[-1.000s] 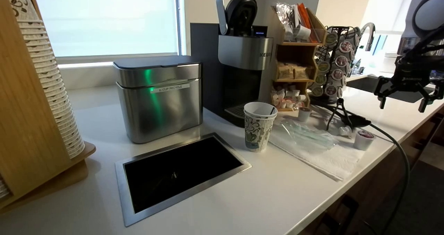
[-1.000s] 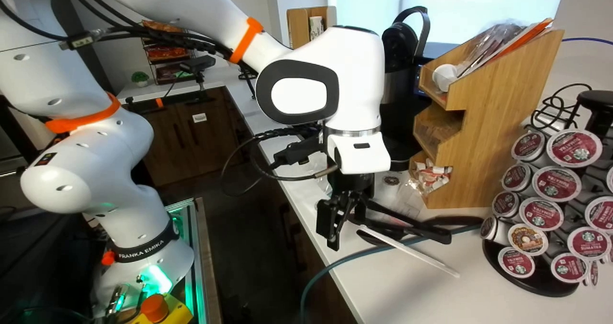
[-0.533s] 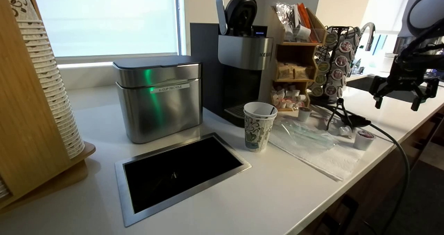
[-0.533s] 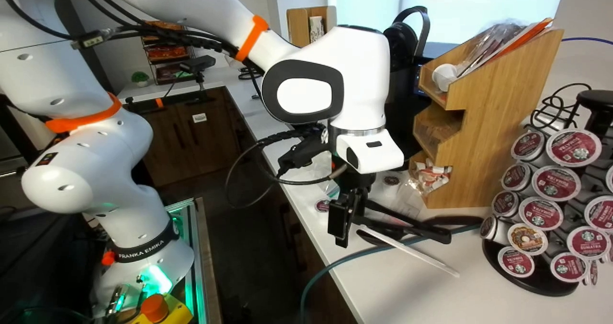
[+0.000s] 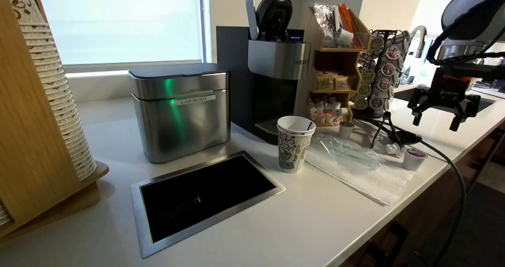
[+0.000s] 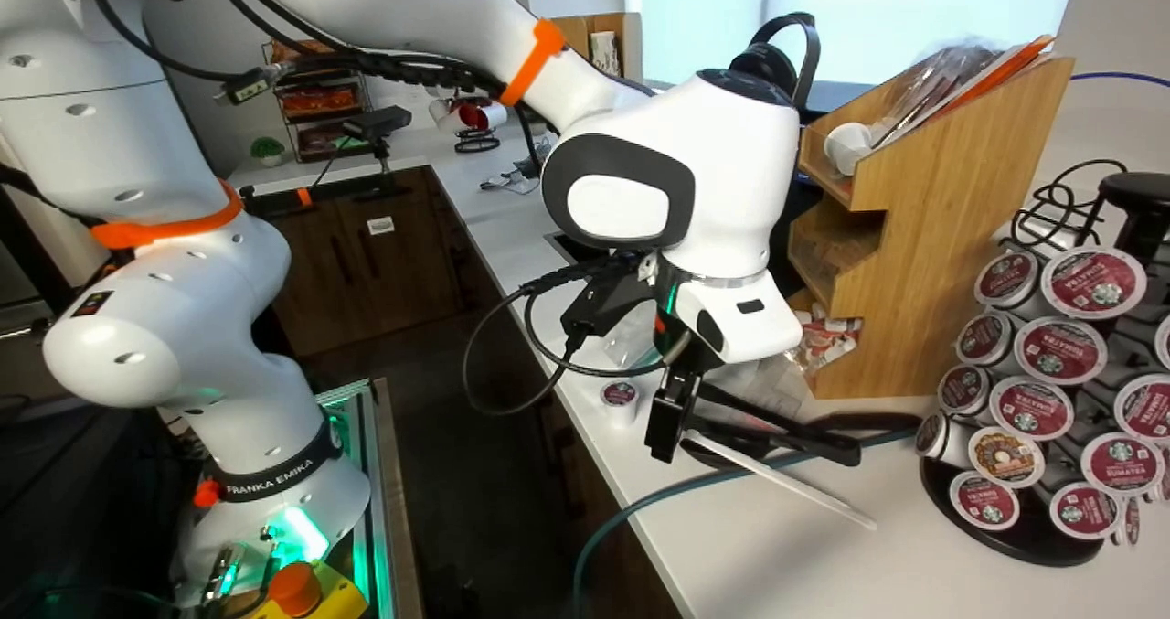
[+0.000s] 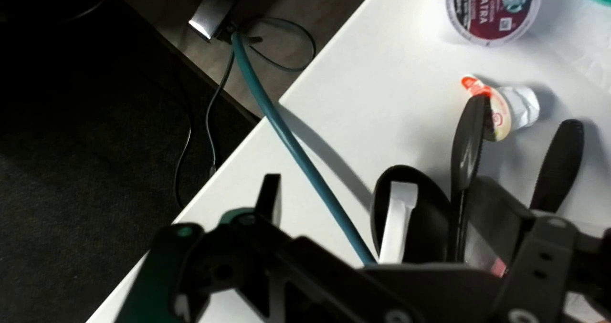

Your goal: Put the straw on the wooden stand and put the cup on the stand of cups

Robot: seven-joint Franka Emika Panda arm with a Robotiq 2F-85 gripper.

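Observation:
The white straw (image 6: 777, 477) lies on the counter with one end over a black spoon; this end also shows in the wrist view (image 7: 400, 223). My gripper (image 5: 436, 122) is open and empty above the counter. In the wrist view its spread fingers (image 7: 269, 194) stand on either side of the straw's end, apart from it. The wooden stand (image 6: 969, 253) with shelves of packets stands behind; it is in both exterior views (image 5: 342, 65). The patterned paper cup (image 5: 292, 150), two nested, stands upright beside the coffee machine. The wooden cup stand (image 5: 35, 113) holds a tall stack of cups (image 5: 63, 105).
A rack of coffee pods (image 6: 1051, 400) stands beside the wooden stand. Black utensils (image 7: 465, 151), a creamer cup (image 7: 513, 110) and a coffee pod (image 6: 620, 400) lie close to the gripper. A teal cable (image 7: 310, 170) crosses the counter edge. A dark rectangular opening (image 5: 209, 196) is in the counter.
My open gripper has moved left in one exterior view and right in the other, and has turned slightly. The coffee pod behind it has come into view. The straw and cup have not moved.

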